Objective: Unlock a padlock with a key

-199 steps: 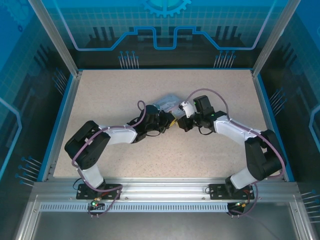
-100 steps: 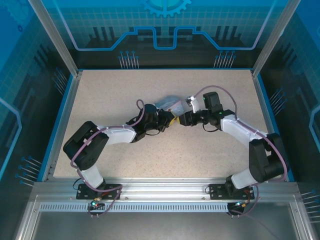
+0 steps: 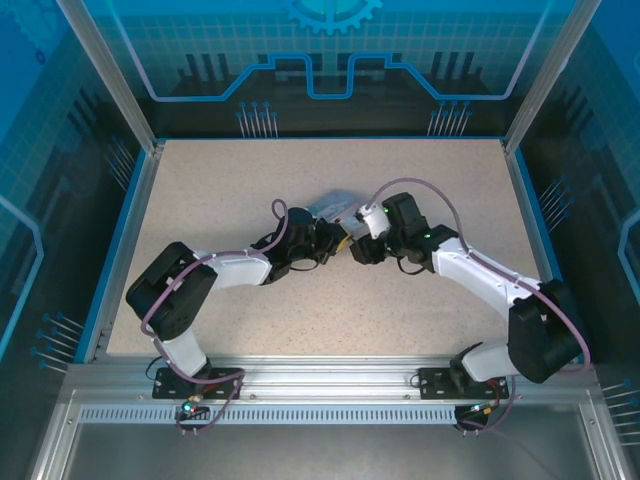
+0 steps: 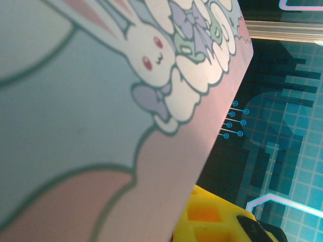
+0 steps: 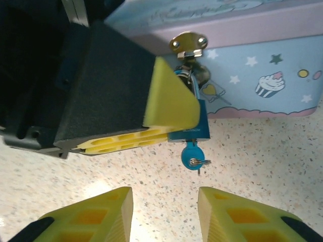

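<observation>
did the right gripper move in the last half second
Yes, slightly: the right gripper slid left and nearer, away from the table's right rim.

Speckled beige tabletop (image 3: 220, 190); blue circuit-pattern walls (image 3: 200, 50); aluminium frame (image 3: 330, 378).

You're seeing cursive lettering running along the lid of the box (image 5: 252, 60), but it's blurring and you're not getting a word. The padlock (image 5: 199, 123) is carrying a tiny stamped line, too small to read.
</observation>
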Available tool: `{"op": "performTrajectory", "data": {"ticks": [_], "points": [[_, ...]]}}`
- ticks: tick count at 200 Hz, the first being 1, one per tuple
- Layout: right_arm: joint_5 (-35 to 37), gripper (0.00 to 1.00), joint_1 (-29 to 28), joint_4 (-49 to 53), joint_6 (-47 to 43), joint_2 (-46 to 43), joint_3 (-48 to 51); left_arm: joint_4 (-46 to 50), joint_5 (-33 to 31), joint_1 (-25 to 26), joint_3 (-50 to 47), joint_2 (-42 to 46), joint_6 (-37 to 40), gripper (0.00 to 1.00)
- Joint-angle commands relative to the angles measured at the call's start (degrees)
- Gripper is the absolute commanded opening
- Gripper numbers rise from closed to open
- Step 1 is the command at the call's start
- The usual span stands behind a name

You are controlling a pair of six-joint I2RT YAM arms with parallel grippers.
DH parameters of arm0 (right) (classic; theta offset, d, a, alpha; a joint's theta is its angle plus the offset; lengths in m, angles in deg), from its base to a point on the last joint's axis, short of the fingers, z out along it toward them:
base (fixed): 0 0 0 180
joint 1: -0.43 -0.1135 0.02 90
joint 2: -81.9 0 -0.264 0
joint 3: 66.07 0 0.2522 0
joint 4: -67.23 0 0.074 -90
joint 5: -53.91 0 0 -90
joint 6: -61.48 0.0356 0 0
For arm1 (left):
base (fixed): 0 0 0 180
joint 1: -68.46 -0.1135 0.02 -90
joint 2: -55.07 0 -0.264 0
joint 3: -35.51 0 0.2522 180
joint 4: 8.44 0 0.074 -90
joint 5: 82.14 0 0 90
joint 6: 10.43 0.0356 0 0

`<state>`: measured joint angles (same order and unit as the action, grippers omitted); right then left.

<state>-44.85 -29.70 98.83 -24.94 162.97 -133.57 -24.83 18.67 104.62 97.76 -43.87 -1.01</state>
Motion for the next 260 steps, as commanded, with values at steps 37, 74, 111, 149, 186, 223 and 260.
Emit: {"op": "performTrajectory", "data": {"ticks": [37, 74, 111, 149, 186, 223, 260], "points": [[9.24, 0.39, -2.16, 3.49, -5.47, 3.2, -2.84, 0.81, 0.7, -0.64, 0.53, 0.5, 1.8, 0.0], [9.27, 0.39, -3.41, 2.39, -7.46, 4.16, -3.51, 0.88, 1.1, -0.74, 0.73, 0.41, 1.69, 0.0], [9.81, 0.38, -4.05, 2.15, -8.21, 6.01, -4.83, 0.89, 1.32, -0.75, 0.91, 0.28, 1.73, 0.0], [10.95, 0.35, -4.84, 1.92, -8.51, 7.98, -6.35, 0.97, 1.49, -0.83, 1.05, 0.32, 1.71, 0.0], [12.23, 0.28, -5.28, 2.19, -9.07, 9.69, -7.47, 1.18, 1.7, -0.87, 1.1, 0.37, 1.71, 0.0], [12.32, 0.06, -5.61, 1.84, -8.53, 10.39, -7.96, 1.15, 1.81, -0.89, 1.14, 0.15, 1.65, 0.0], [4.55, 0.0, -3.71, 1.44, -4.15, 10.04, -8.08, 1.34, 1.85, -0.92, 1.03, -0.03, 2.08, 0.0]]}}
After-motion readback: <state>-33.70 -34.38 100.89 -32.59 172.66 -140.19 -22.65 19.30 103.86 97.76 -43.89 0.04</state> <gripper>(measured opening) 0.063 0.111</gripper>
